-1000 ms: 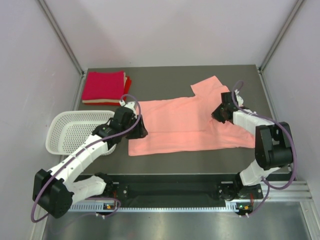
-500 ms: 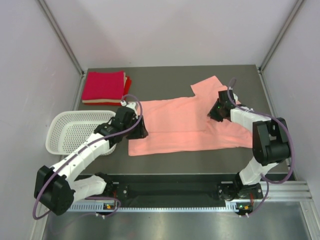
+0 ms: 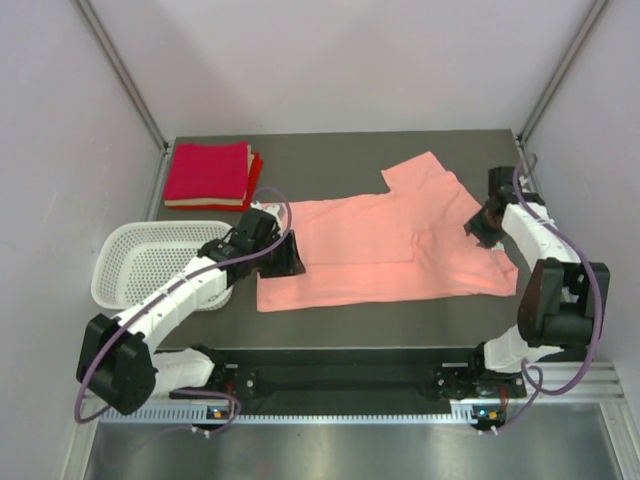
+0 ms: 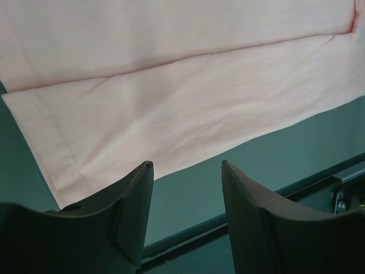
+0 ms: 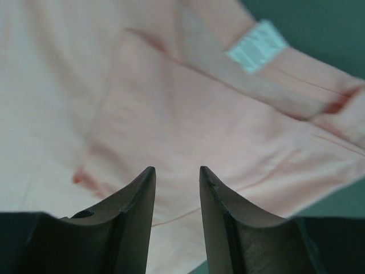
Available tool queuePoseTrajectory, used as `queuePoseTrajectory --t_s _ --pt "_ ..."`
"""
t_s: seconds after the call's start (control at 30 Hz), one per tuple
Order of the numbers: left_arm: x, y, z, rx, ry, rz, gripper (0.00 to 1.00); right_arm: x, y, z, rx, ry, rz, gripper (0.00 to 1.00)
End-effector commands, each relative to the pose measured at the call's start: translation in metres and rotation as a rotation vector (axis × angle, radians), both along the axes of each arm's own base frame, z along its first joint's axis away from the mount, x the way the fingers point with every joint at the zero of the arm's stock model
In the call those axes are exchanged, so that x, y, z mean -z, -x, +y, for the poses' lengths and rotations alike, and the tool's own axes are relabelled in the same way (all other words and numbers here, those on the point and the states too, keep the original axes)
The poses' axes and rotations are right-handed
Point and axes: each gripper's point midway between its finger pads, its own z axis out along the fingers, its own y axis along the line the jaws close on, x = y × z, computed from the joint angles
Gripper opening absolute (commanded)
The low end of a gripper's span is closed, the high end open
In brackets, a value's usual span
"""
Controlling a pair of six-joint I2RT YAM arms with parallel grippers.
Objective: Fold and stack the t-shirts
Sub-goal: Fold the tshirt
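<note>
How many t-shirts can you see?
3 for sure: a pink t-shirt spread flat in the middle, plus a crimson t-shirt folded atop a red t-shirt in the far-left corner. A pale layer beneath may be another.

From high at the near side, looking down on the whole surface point(image 3: 350, 150). From left wrist, close over salmon t-shirt point(image 4: 171, 85) near hem and surface edge. From right wrist, closer still, same t-shirt by white tag point(image 5: 255, 45).

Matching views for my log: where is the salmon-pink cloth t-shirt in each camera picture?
Top external: salmon-pink cloth t-shirt spread over the middle and right of the dark tabletop.
Left wrist: fills the upper frame, one corner at lower left.
Right wrist: fills nearly the whole frame.
Shared landmark: that tabletop bordering the shirt's edge.
</note>
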Motion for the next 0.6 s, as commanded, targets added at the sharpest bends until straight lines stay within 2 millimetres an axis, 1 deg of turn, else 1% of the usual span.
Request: queuePoseTrajectory --t_s 0.0,0.07,0.1,0.13,0.17,0.2,0.23,0.27,0.3,0.33,0.37,0.4,0.47,0.57 --pt "0.005 0.001 -0.016 0.031 0.067 0.037 0.56 0.002 0.053 -0.049 0.231 0.058 0.094 0.37" --pt "0.015 0.003 -0.015 0.026 0.056 0.072 0.56 -0.007 0.054 -0.067 0.277 0.104 0.067 0.37" --pt "0.024 0.004 -0.014 0.019 0.045 0.096 0.56 -0.014 0.049 -0.074 0.289 0.118 0.049 0.37" --pt "0.032 0.003 -0.01 -0.005 0.02 0.107 0.56 -0.012 0.045 -0.078 0.263 0.134 0.057 0.37" --pt "0.044 0.004 -0.005 -0.031 -0.009 0.142 0.56 -0.013 0.037 -0.084 0.261 0.155 0.062 0.37" --pt "0.049 0.006 -0.004 -0.035 -0.018 0.163 0.55 -0.019 0.031 -0.085 0.262 0.15 0.038 0.38" --pt "0.056 0.006 0.001 -0.058 -0.045 0.18 0.55 -0.015 0.025 -0.085 0.222 0.15 0.055 0.38" --pt "0.063 0.008 0.005 -0.078 -0.074 0.211 0.55 -0.016 0.012 -0.082 0.187 0.132 0.025 0.38" --pt "0.067 0.009 0.009 -0.104 -0.086 0.225 0.55 -0.016 0.002 -0.081 0.157 0.124 0.016 0.37" --pt "0.073 0.008 0.016 -0.135 -0.116 0.226 0.55 -0.015 -0.005 -0.078 0.121 0.114 0.01 0.37" --pt "0.078 0.008 0.02 -0.157 -0.129 0.232 0.55 -0.013 -0.005 -0.078 0.114 0.112 0.032 0.37" --pt "0.08 0.006 0.025 -0.191 -0.128 0.239 0.55 -0.011 -0.013 -0.08 0.115 0.113 0.053 0.37" --pt "0.091 0.007 0.033 -0.234 -0.145 0.272 0.54 -0.008 -0.016 -0.083 0.143 0.112 0.095 0.36" --pt "0.094 0.005 0.042 -0.292 -0.143 0.292 0.54 -0.002 -0.029 -0.079 0.144 0.076 0.111 0.34"
